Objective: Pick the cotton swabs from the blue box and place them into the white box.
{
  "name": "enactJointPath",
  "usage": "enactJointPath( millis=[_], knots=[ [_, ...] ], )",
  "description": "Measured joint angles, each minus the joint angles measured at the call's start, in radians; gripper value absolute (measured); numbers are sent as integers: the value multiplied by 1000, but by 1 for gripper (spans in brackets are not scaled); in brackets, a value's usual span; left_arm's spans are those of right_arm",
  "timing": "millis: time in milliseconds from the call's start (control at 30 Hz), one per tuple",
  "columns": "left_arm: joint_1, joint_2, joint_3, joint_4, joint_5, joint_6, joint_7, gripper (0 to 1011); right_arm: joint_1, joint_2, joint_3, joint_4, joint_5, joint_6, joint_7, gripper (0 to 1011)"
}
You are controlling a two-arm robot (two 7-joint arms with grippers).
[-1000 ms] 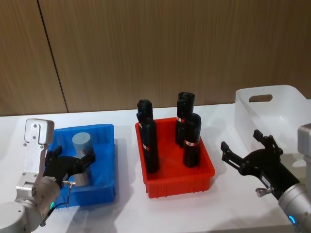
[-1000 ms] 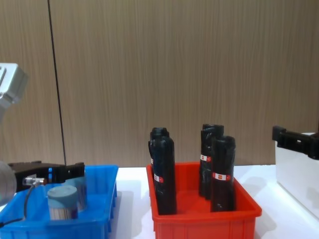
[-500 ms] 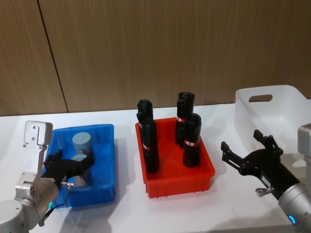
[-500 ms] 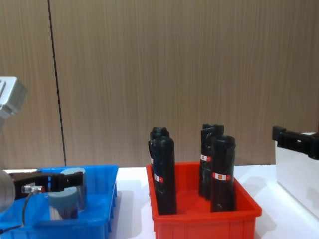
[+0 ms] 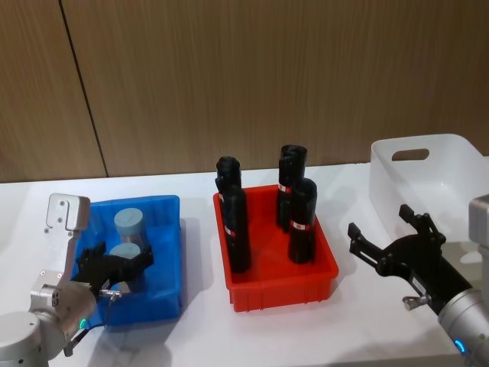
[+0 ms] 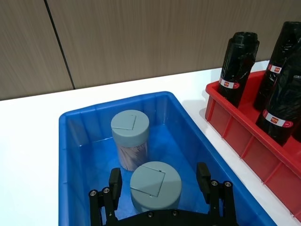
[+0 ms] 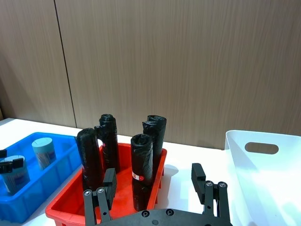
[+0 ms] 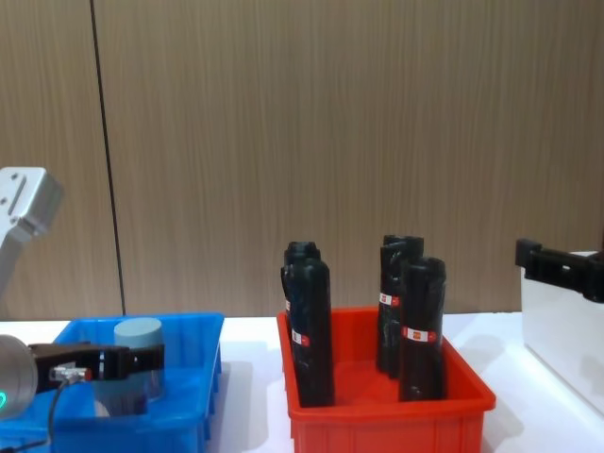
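Two cotton swab jars with grey-blue lids stand in the blue box (image 5: 171, 245) (image 6: 117, 100): a far jar (image 5: 129, 225) (image 6: 130, 141) and a near jar (image 5: 122, 251) (image 6: 155, 184). My left gripper (image 5: 118, 262) (image 6: 159, 180) is low in the blue box, open, with one finger on each side of the near jar and small gaps between pads and jar. At the right my right gripper (image 5: 380, 223) (image 7: 153, 179) hovers open and empty, in front of the white box (image 5: 428, 164) (image 7: 263, 188).
A red bin (image 5: 279, 292) (image 7: 61, 209) holding several tall black wrapped cylinders (image 5: 234, 229) stands between the blue and white boxes. White tabletop lies around the bins, and a brown wood-panel wall closes the back.
My left gripper has sunk lower into the blue box, so its open fingers now flank the near jar. The right arm and the jars have not moved.
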State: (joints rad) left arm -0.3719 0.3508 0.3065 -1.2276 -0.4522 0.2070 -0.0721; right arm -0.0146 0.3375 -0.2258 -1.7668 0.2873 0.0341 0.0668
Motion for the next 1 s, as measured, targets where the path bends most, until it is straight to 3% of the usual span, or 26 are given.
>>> enactJointPath(
  millis=[500,700,733,867,1000],
  knots=[
    [-38,-19,6,81,28,2,-49,984,0,0,0,0,0,0,0,1002],
    [-48,-24,7,101,39,3,-58,856,0,0,0,0,0,0,0,1002],
    [-50,-26,7,106,44,3,-59,787,0,0,0,0,0,0,0,1002],
    [-53,-27,8,109,54,4,-59,681,0,0,0,0,0,0,0,1002],
    [-54,-27,8,102,70,8,-56,669,0,0,0,0,0,0,0,1002]
  ],
)
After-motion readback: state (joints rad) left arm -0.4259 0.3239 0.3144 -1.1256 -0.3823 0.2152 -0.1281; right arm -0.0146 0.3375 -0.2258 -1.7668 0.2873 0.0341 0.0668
